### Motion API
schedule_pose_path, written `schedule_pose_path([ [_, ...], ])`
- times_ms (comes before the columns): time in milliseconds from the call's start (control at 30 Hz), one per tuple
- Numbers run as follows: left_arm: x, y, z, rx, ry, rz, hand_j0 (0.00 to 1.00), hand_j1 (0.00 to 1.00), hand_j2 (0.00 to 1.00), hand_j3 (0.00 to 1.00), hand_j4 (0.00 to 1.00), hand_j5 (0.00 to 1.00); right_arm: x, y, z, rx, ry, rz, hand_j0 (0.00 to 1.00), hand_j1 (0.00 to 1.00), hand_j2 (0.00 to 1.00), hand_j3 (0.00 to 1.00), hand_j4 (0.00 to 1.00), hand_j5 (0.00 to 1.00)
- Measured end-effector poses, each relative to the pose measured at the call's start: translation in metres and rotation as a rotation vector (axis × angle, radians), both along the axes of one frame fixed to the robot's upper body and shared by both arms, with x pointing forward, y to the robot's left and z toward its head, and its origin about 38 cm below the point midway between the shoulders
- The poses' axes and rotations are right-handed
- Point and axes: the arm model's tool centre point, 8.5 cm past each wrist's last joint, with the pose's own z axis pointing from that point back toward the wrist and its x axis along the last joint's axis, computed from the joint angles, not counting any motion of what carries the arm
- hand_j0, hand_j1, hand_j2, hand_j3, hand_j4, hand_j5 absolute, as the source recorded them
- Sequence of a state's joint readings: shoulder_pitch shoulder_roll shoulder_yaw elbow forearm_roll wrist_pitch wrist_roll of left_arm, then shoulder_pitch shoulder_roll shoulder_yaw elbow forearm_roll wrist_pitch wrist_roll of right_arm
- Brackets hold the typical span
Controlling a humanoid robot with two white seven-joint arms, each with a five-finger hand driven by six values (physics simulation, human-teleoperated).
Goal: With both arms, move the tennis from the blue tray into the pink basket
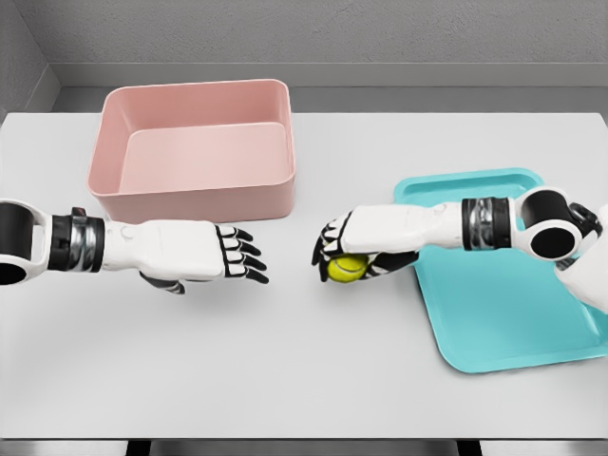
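Reaching in from the picture's left edge, the left hand (195, 253) hovers over the white table (285, 380) in front of the pink basket (195, 195), palm turned down and dark fingertips (249, 262) spread loosely toward the middle; it holds nothing, and it is near the ball but clearly apart from it. Behind it the basket holds nothing visible. Further right, over bare table between basket and blue tray (503, 323), the right hand (356, 249) has its fingers curled around the yellow-green tennis ball (348, 268), which shows under the palm, gripped from above and off the tray. Whether the ball rests on the table or is lifted just clear of it cannot be told. This looks like the handover step: the ball is out of the tray and is being offered toward the other arm. The next move probably calls for the left hand to close in beside the ball, get its fingers around it, and only then for the right to let go, before the carry to the basket.
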State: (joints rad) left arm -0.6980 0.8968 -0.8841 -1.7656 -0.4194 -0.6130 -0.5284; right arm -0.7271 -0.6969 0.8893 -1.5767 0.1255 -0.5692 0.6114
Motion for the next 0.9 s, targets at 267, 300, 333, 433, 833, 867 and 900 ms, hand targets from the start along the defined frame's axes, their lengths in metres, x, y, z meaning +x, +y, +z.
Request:
schedule_pose_path([
  [267, 0.001, 0.001, 0.002, 0.003, -0.007, 0.002, 1.00, 1.00, 1.00, 1.00, 1.00, 1.00, 0.003, 0.014, -0.019, -0.024, 0.037, 0.004, 0.54, 0.54, 0.54, 0.54, 0.54, 0.54],
  [300, 0.001, 0.002, 0.003, 0.004, -0.008, 0.003, 1.00, 1.00, 1.00, 1.00, 1.00, 1.00, 0.004, 0.016, -0.022, -0.029, 0.041, 0.004, 0.54, 0.54, 0.54, 0.54, 0.54, 0.54],
  [333, 0.001, 0.002, 0.003, 0.004, -0.008, 0.003, 1.00, 1.00, 1.00, 1.00, 1.00, 1.00, 0.005, 0.018, -0.024, -0.033, 0.046, 0.005, 0.54, 0.54, 0.54, 0.54, 0.54, 0.54],
  [433, 0.001, 0.003, 0.003, 0.006, -0.008, 0.004, 1.00, 1.00, 1.00, 1.00, 1.00, 1.00, 0.006, 0.021, -0.030, -0.040, 0.058, 0.005, 0.55, 0.55, 0.55, 0.55, 0.55, 0.55],
  [833, 0.003, 0.007, 0.007, 0.014, -0.018, 0.011, 1.00, 1.00, 1.00, 1.00, 1.00, 1.00, 0.010, 0.022, -0.032, -0.047, 0.065, -0.012, 0.90, 0.90, 0.90, 0.90, 0.90, 0.90],
  [867, 0.004, 0.007, 0.008, 0.015, -0.022, 0.012, 1.00, 1.00, 1.00, 1.00, 1.00, 1.00, 0.010, 0.022, -0.032, -0.047, 0.065, -0.013, 0.93, 0.93, 0.93, 0.93, 0.93, 0.93],
  [900, 0.004, 0.007, 0.009, 0.015, -0.023, 0.012, 1.00, 1.00, 1.00, 1.00, 1.00, 1.00, 0.010, 0.022, -0.032, -0.048, 0.066, -0.013, 0.93, 0.93, 0.93, 0.93, 0.93, 0.93],
])
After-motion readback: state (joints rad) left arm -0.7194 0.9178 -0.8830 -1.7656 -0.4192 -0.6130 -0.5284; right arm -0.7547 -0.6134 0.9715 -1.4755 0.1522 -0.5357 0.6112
